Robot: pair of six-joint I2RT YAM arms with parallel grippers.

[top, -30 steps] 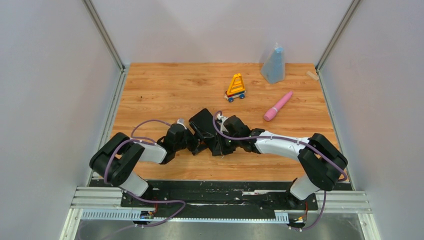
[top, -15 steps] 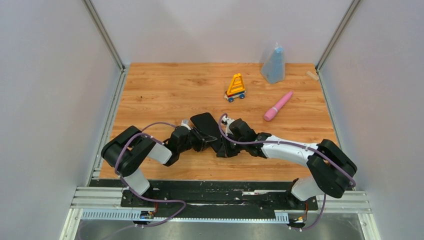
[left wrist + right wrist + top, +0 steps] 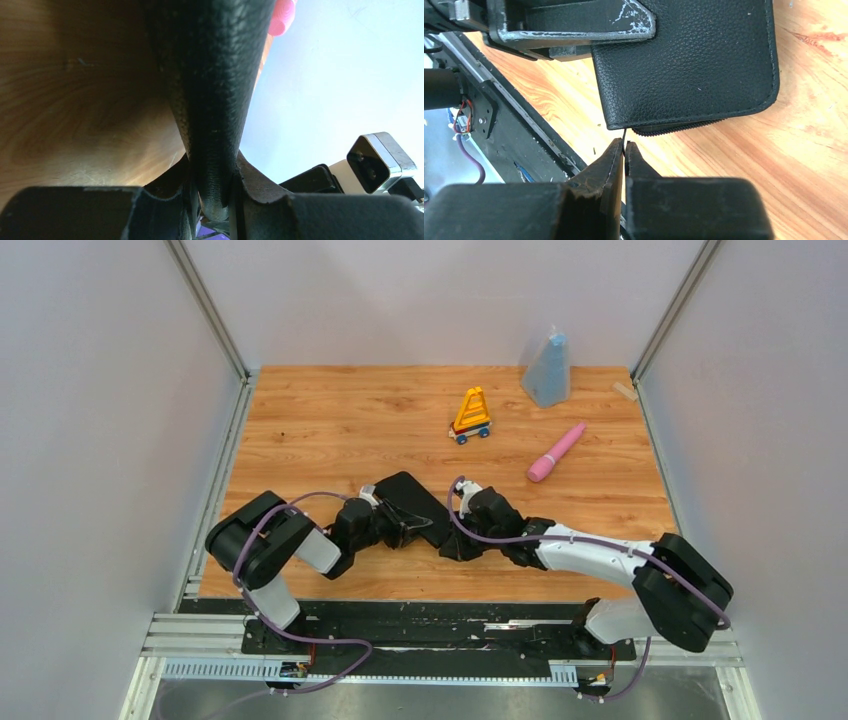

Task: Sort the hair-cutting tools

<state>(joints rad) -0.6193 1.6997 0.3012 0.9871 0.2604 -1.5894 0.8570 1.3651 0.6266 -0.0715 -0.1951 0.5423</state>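
Observation:
The hair-cutting tools are out of view. A black leather zip case [image 3: 410,500] lies near the table's front middle. My left gripper [image 3: 396,526] comes in from the left and is shut on the case's near edge; in the left wrist view the case [image 3: 215,75] rises out of the gripper [image 3: 214,186]. From the right, my right gripper [image 3: 447,542] is shut on the thin zipper pull [image 3: 624,137] at the case's corner [image 3: 689,65]. In the right wrist view the gripper [image 3: 624,148] pinches the pull, with a short run of zipper teeth showing.
A yellow-orange toy on wheels [image 3: 471,416] stands behind the case. A pink wand [image 3: 556,452] lies to the right. A blue-grey cone-shaped bag [image 3: 548,370] and a small wooden block [image 3: 625,391] sit at the back right. White walls enclose the table.
My left gripper has closed on the case's edge. The right arm has drawn back to the right with the zipper pull, and the case has shifted a little left.

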